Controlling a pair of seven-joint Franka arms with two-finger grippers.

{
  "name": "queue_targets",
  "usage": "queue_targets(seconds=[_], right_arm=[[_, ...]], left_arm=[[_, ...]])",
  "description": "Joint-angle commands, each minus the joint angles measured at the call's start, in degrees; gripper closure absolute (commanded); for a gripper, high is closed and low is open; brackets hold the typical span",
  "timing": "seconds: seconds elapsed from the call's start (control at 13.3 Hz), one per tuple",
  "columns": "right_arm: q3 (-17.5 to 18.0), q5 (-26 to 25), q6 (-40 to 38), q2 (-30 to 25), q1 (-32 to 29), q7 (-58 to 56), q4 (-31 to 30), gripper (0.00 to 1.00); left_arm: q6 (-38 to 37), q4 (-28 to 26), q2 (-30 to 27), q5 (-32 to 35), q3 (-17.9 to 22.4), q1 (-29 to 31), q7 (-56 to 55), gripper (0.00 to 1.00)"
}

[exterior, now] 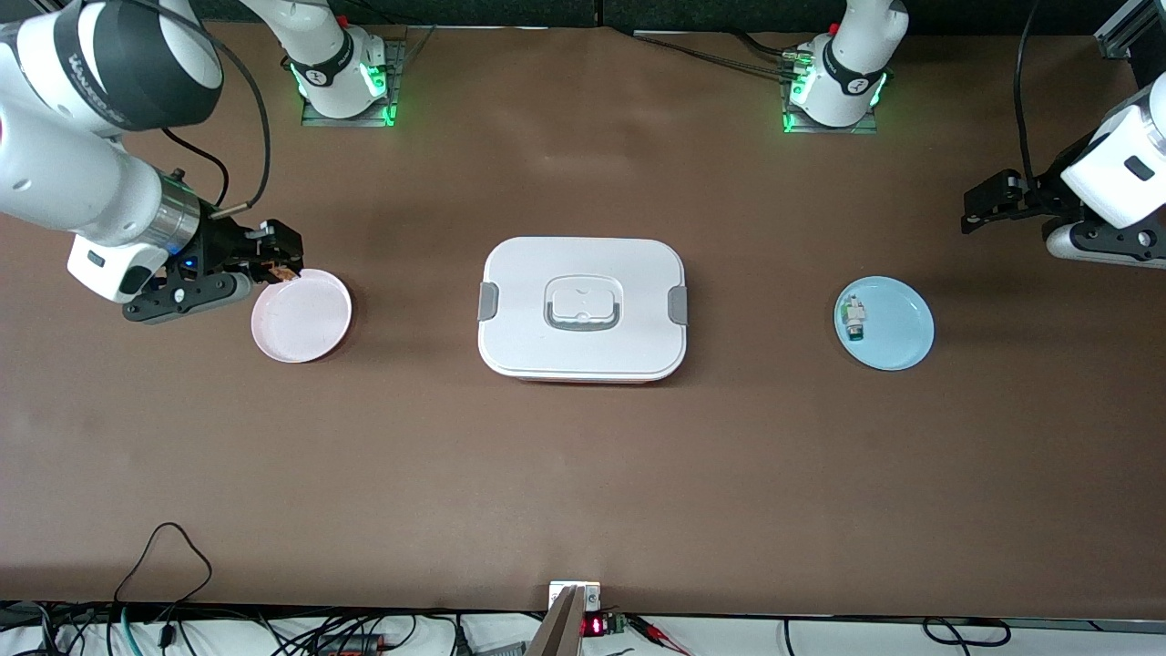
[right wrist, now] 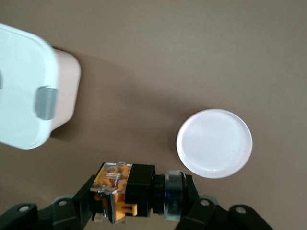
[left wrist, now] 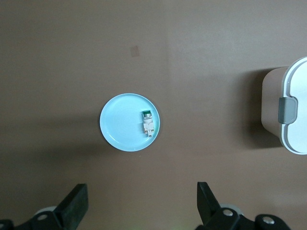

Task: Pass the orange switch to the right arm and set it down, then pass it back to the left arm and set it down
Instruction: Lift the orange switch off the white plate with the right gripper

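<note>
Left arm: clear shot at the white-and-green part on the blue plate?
Probably yes. The left end effector hangs open near the blue plate, and the part lies bare on it; the box sits well aside, mid-table.

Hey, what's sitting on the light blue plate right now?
One small white-and-green component lies on the light blue plate, close to the rim toward the box. The rest of the plate shows bare. Anything beneath the component is covered.

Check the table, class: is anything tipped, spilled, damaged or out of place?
Nothing stands out. The box sits shut and level, the white-and-green component lies on the blue plate, and the right gripper holds the orange switch.
</note>
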Motion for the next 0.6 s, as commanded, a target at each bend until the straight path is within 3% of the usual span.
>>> queue_targets(seconds=[0.0, 0.23, 0.53], right_arm=[[1.20, 4.32, -0.22, -0.72, -0.40, -3.91, 3.19, 0.63], [1.20, 7.13, 1.09, -0.89, 0.39, -9.78, 5.48, 0.63], [1.20, 20.21, 2.93, -1.42, 0.39, -27.35, 6.19, 0.63]], left_arm=[[-0.02, 0.38, -0.12, 0.21, -0.05, 0.11, 1.33, 0.00], [-0.11, 0.38, -0.12, 0.21, -0.05, -0.24, 1.41, 0.00], [-1.25, 0.21, 0.23, -1.54, -0.93, -0.41, 1.24, 0.00]])
